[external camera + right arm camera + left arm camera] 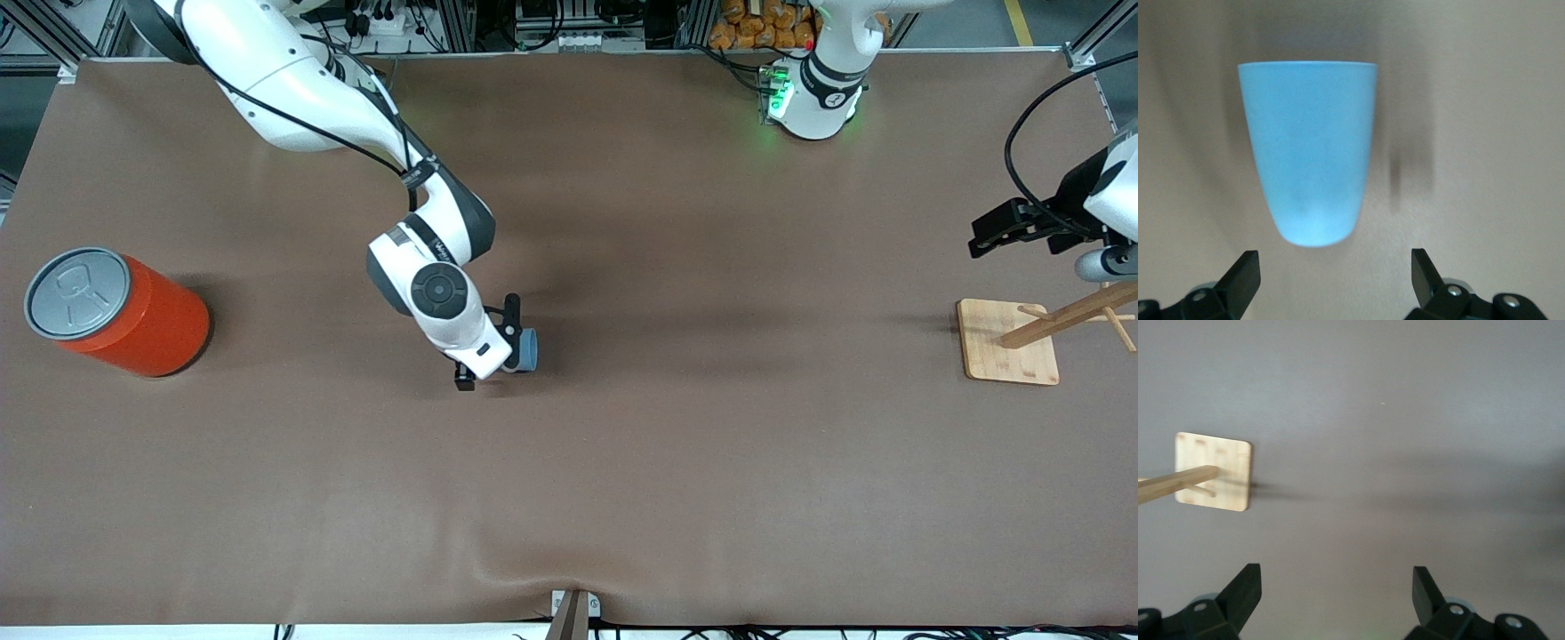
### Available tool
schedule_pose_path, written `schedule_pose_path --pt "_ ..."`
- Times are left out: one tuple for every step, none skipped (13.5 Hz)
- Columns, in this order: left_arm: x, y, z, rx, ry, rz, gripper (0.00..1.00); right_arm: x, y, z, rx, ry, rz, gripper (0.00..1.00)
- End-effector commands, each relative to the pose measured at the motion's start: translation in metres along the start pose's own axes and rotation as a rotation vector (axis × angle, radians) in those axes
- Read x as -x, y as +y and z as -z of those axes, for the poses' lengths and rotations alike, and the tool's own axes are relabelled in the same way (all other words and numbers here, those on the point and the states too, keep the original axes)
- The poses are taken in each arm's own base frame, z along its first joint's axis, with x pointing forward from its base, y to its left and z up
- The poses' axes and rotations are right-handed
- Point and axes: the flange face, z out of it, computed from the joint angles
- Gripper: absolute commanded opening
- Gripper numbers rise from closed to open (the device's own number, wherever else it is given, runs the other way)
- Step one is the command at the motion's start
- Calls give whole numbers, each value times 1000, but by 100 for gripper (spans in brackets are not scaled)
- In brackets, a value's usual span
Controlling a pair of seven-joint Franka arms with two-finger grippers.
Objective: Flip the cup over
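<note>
The light-blue cup (pixel 526 350) lies on its side on the brown table (pixel 711 462), near the middle, partly hidden by my right hand. In the right wrist view the cup (pixel 1309 150) points its narrow closed base at my gripper and its wide rim away. My right gripper (pixel 493 348) is low over the table just off the cup's base, toward the right arm's end, and is open and empty (pixel 1335 257). My left gripper (pixel 996 231) waits open and empty (pixel 1336 580) above the table at the left arm's end, beside a wooden stand.
A big orange can (pixel 133 320) with a grey pull-tab lid stands at the right arm's end. A wooden peg stand on a square base (pixel 1009 351) sits at the left arm's end and also shows in the left wrist view (pixel 1228 487).
</note>
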Motion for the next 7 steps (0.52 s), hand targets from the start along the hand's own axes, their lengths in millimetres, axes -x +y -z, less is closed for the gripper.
schedule_pose_path --pt "-8 10 -8 40 -21 -22 100 18 5 37 -28 71 -138 100" --pt "-11 15 -14 88 -37 -22 100 24 7 49 -33 88 -213 100" --pt "-13 21 -19 173 -51 -16 100 29 7 62 -50 93 -300 100" --pt "-18 24 -27 259 -74 -2 100 31 8 80 -53 96 -393 100" --pt "-23 29 -35 321 -96 6 100 32 8 99 -51 94 -496 100" --pt "-25 36 -41 344 -106 1 100 35 7 120 -50 85 -596 100" --pt "-30 42 -47 357 -107 -2 100 41 5 140 -39 70 -704 100"
